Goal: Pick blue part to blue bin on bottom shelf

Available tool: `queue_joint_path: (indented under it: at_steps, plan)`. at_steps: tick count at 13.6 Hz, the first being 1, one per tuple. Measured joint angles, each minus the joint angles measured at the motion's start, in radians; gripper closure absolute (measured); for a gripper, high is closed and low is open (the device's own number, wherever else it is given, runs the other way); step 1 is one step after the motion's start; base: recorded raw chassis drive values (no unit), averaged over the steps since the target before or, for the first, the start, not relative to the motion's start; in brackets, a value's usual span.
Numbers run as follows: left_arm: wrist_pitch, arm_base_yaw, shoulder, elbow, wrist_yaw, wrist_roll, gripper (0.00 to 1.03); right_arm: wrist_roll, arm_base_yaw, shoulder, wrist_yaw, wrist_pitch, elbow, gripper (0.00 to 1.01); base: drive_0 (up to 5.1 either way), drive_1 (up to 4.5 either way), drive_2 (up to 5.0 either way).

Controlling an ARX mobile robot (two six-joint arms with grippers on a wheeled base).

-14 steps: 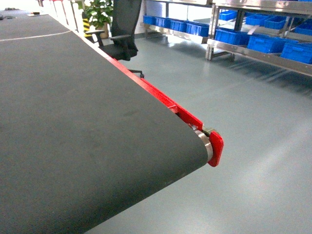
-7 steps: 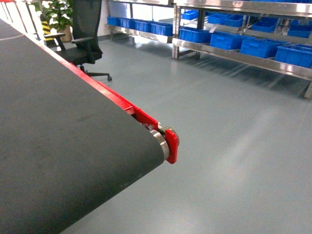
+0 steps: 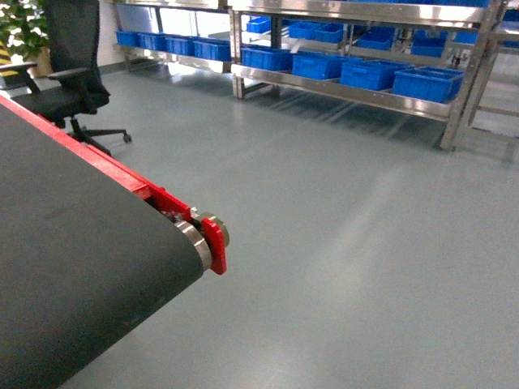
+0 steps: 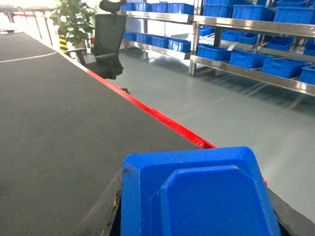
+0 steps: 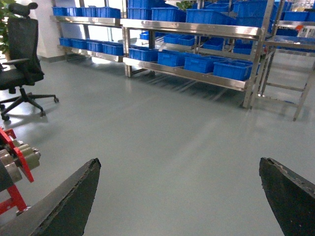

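While the blue part (image 4: pixel 197 194) fills the bottom of the left wrist view, it is seen clamped in the left gripper (image 4: pixel 197 216), just past the conveyor belt's (image 3: pixel 73 267) red-edged end, over the dark belt surface and the grey floor (image 3: pixel 365 243). Jaw tips are hidden by the part. The right gripper (image 5: pixel 182 196) is spread wide, both dark fingers (image 5: pixel 69 201) apart at the frame's lower corners, nothing between them. Neither gripper is caught in the head view. Blue bins (image 3: pixel 426 83) are lined up on the bottom shelf (image 3: pixel 340 91) of the steel rack, well apart from the belt across open floor. An office chair (image 3: pixel 69 77) is parked beside the belt's red side rail (image 3: pixel 122 174).
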Motion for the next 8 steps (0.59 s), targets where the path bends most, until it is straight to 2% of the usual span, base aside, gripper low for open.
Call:
queue_joint_path:
  at_steps: [8]
  plan:
    - [0.0, 0.0, 0.0, 0.0, 0.0, 0.0, 0.59, 0.0, 0.0, 0.0, 0.0, 0.0, 0.0, 0.03, -1.6, -1.6, -1.6]
